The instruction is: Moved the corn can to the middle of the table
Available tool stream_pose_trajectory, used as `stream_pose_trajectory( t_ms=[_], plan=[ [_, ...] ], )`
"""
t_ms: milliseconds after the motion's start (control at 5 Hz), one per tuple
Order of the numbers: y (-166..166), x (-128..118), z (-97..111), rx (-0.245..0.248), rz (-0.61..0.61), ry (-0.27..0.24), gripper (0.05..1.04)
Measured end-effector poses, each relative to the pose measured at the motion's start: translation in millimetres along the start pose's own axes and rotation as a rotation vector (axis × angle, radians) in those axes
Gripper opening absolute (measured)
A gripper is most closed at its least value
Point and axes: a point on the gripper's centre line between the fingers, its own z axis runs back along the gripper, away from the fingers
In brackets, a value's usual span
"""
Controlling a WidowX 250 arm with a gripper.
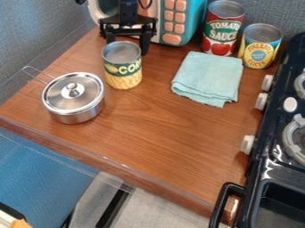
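Toy kitchen counter [161, 129], seen at a slant from above. The corn can [123, 75] stood upright toward the upper left of the counter, between a lidded steel pot [76, 111] and a folded pale teal cloth [208, 78]. The pot was the nearest obstacle, just beside the can on its lower left, with its wire handle [37, 75] pointing up and to the left. The cloth lay flat to the can's right, a short way off. Behind the can, at the counter's back edge, stood a teal toy microwave [194, 24] with pink buttons; to the right of the microwave, a red can [223, 33] and a yellow can [260, 49] stood upright near each other, behind the cloth. A dark stove [267, 156] with white knobs bordered the right side, and its black handle [222, 202] projected at the near corner. The black arm [127, 10] entered from the top edge, its pincer [127, 45] hanging downward at the can's rear rim. The pincer was open, its fingers spread apart; whether either touched the can could not be told.
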Motion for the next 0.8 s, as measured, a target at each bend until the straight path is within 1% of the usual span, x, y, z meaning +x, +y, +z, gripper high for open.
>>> stream_pose_trajectory(
  t_ms=[200,400,800],
  plan=[
    [-5.2,-20.9,10.2,-0.006,-0.002,-0.001,0.999],
    [-19.8,-48.1,15.2,0.0,-0.041,0.002,0.999],
    [-38.1,-102.4,18.1,0.007,-0.111,0.025,0.999]
  ],
)
